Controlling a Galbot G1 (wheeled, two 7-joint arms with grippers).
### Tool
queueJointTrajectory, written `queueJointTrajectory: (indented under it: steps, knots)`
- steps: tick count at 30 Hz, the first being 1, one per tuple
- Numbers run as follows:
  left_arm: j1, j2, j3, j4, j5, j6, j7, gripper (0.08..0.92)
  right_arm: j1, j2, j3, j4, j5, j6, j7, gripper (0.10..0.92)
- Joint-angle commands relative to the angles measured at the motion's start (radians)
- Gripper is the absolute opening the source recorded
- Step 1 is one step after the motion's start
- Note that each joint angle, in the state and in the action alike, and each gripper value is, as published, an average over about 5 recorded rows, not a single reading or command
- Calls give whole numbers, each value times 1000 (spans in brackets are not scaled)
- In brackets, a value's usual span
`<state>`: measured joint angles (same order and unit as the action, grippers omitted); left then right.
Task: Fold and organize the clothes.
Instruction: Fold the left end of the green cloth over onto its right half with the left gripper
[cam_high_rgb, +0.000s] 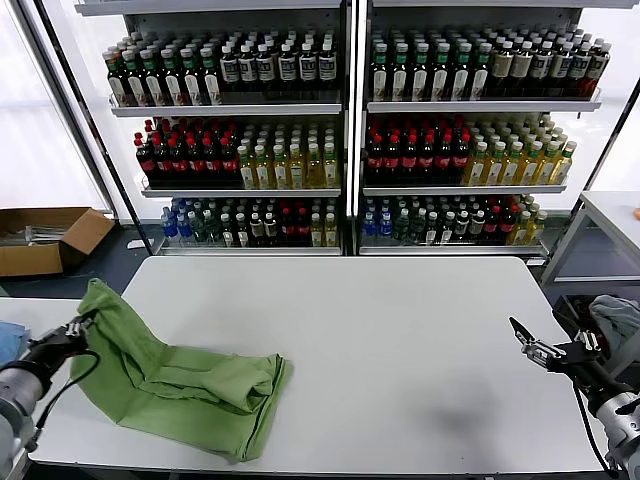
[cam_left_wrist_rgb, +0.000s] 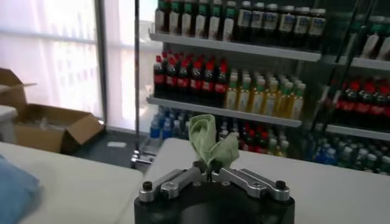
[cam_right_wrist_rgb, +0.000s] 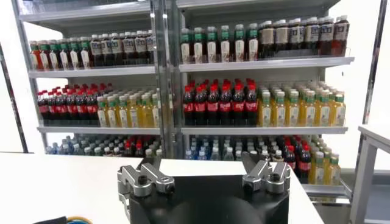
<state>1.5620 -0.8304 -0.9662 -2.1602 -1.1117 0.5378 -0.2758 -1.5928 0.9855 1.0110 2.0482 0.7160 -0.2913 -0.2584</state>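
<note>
1. Green fabric hides most of what I need: the light green polo shirt (cam_high_rgb: 180, 375) lies crumpled on the left part of the white desk (cam_high_rgb: 400, 340), and I cannot make out its collar, buttons or logo.
2. My left tool (cam_high_rgb: 82, 325) sits at the desk's left edge, fingers pinched tight on a raised corner of the shirt; in the left wrist view a tuft of cloth (cam_left_wrist_rgb: 210, 141) pokes up between them.
3. From that corner the shirt drapes down and spreads toward the desk's front edge in loose folds.
4. My right tool (cam_high_rgb: 520, 335) hovers at the desk's right edge with fingers spread wide, holding nothing, well apart from the shirt.
5. Blue cloth (cam_high_rgb: 10, 340) is cut off at the left border; a grey-white cloth (cam_high_rgb: 615, 315) is half hidden behind the right arm.
</note>
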Motion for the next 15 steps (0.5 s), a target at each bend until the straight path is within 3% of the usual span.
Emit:
queueJointTrajectory:
  steps: [1,15]
  knots:
    - [-37,-136,242,-132,-36,-27,-104,90,-12,14,3,11,-3,-7,4,823]
    - [13,-264,436,-143,170,-57,-34,90,-25,39,8,29,-8,-13,12,823]
